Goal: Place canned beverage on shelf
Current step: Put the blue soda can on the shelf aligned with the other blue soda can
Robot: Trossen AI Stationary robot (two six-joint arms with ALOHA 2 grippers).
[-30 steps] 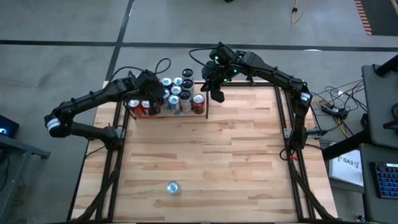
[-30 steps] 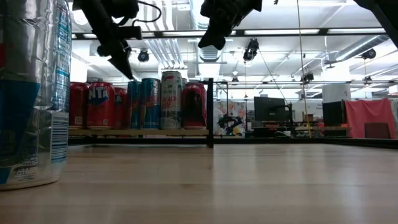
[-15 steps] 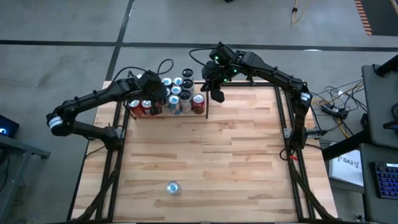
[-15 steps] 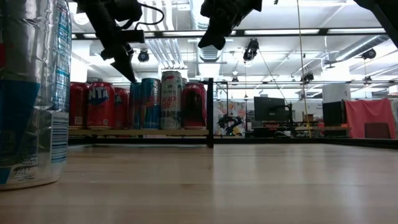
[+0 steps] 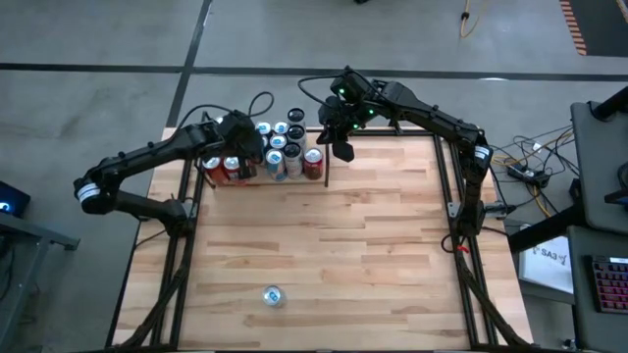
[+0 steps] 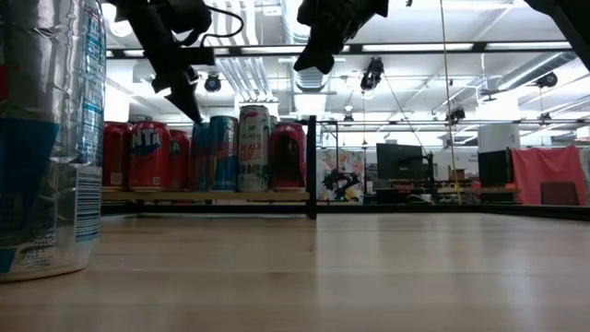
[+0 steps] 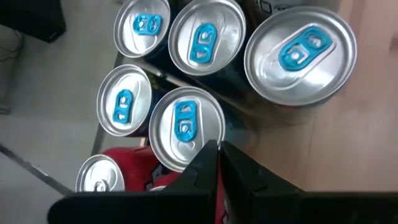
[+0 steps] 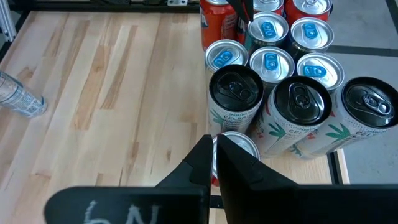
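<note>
Left gripper (image 5: 249, 150) and right gripper (image 5: 344, 150) hover (jaws closed).

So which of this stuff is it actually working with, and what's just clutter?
Part of the job:
- lone can on the table
- shelf with cans
- left gripper, right gripper, both shut

Just lying about:
- cables
- keyboard

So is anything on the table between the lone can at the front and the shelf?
Nothing visible: bare table lies between the lone can and the shelf. The shelf is crowded with cans, and the shut left gripper and right gripper hang above them.
</note>
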